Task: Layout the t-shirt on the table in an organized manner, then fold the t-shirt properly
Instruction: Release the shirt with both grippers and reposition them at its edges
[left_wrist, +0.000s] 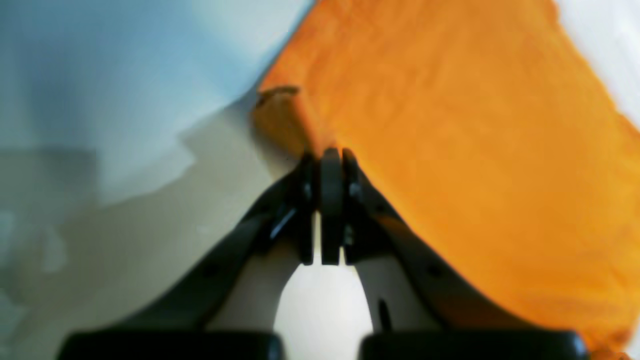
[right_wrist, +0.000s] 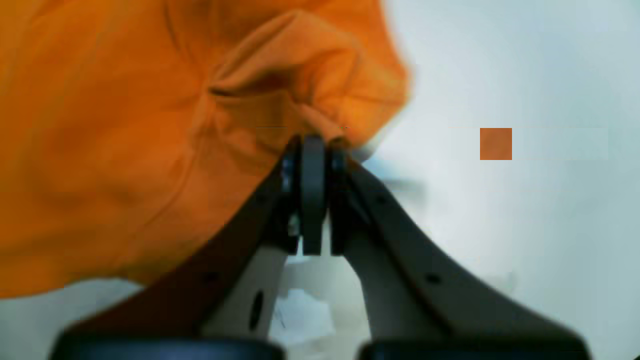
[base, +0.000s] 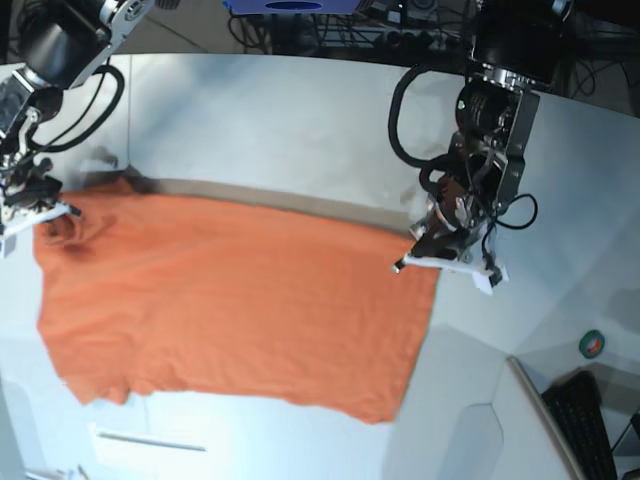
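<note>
Both grippers are clamped and we're carrying cloth: our left gripper (left_wrist: 330, 155) has its jaws pressed together on a corner of the t-shirt (left_wrist: 450, 150), pinching the orange fabric right at the tips, with a little fold of hem curling just to the left of the pads in the wrist view. Over on the other side, our right gripper (right_wrist: 312, 142) is closed the same way, jaws tight on a bunched, puckered bit of shirt that gathers into creases just above the fingertips. From the base view we see the whole picture: the t-shirt (base: 230, 300) is stretched out wide between the two arms, its far edge pulled into a fairly straight line from our right gripper (base: 40, 205) at the scene's left to our left gripper (base: 450, 255) at the scene's right. The body of the shirt drapes toward the near side over the table (base: 280, 120), lying mostly flat with a few soft ripples, and the near edge runs a bit uneven, dipping lower toward the right. The cloth casts a dark shadow band on the white surface just beyond its far edge. A keyboard (base: 585, 425) and a small round roll of tape (base: 593, 344) sit off at the near right, well apart from the shirt.
</note>
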